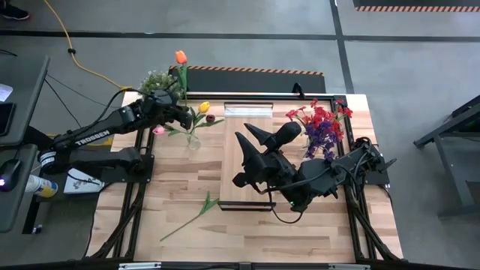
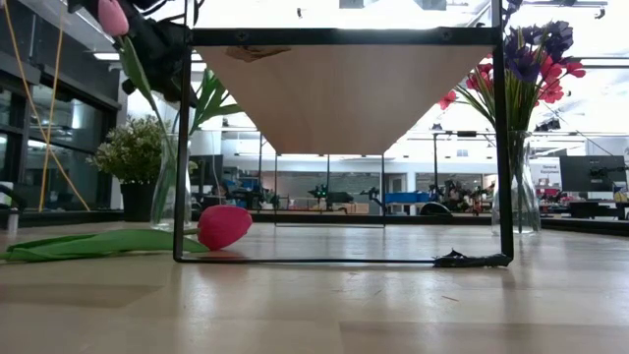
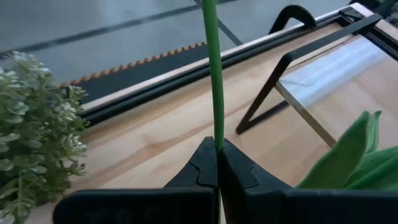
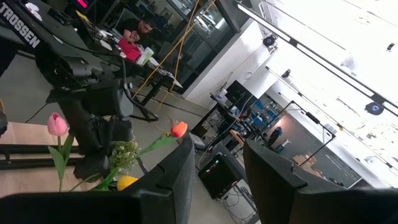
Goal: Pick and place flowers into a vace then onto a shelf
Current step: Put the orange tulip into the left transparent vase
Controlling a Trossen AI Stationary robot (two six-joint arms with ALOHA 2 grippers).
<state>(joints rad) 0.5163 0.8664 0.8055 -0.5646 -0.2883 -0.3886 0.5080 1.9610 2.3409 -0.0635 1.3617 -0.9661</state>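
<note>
Left gripper (image 3: 218, 163), far left, fingers pinched tight on one orange-headed flower (image 1: 181, 57) stem. Just beside it one glass vase (image 1: 194, 139) carrying perhaps three flowers. One loose flower (image 1: 196, 211) lies near-left. Right gripper (image 1: 253, 154), part open and empty, hangs over the shelf (image 1: 244, 135).

Grey concrete floor (image 1: 225, 30), bright ceiling lights (image 4: 348, 62)

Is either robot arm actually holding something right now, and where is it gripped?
The left tool pinches a flower's green stem. The right tool is open, holding nothing.
</note>
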